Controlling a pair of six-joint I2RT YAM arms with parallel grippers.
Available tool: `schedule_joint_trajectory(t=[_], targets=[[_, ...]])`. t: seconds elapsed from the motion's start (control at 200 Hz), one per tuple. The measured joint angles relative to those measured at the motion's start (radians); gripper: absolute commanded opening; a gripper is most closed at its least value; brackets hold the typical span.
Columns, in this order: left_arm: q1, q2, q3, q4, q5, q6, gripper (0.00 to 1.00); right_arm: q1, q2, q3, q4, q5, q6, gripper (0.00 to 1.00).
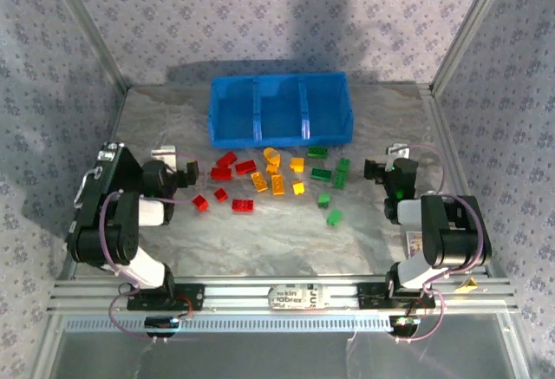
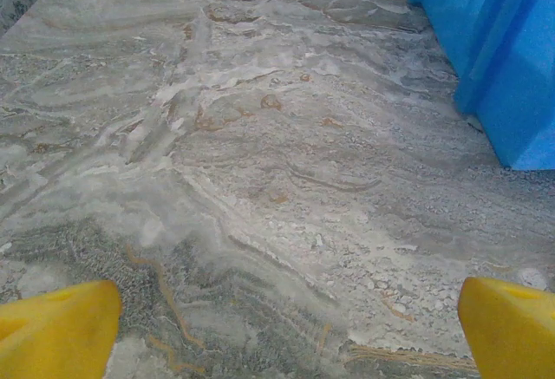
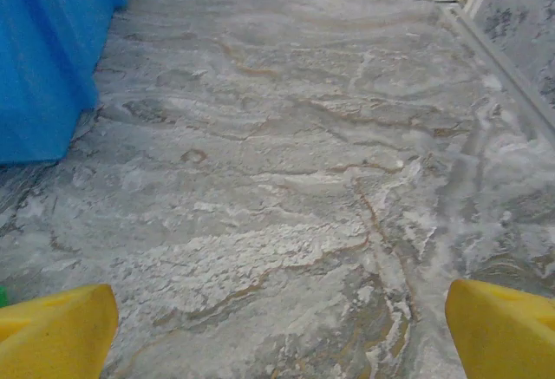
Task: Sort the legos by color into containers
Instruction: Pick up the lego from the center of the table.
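Observation:
The legos lie loose on the marble table just in front of the blue container: red ones to the left, orange-yellow ones in the middle, green ones to the right. The container's three compartments look empty. My left gripper hovers left of the red legos, open, nothing between its yellow fingertips. My right gripper sits right of the green legos, also open and empty, its fingertips wide apart. A sliver of green lego peeks in at the right wrist view's left edge.
The container's wall rises at the right of the left wrist view and its other end wall at the left of the right wrist view. Patterned enclosure walls and metal frame posts bound the table.

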Motion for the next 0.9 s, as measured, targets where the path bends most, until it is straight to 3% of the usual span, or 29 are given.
schedule_joint_trajectory(t=[0.899], targets=[[0.0,0.0,0.0,0.0,0.0,0.0,1.0,-0.002,0.0,0.0,-0.014,-0.051,0.0,0.99]])
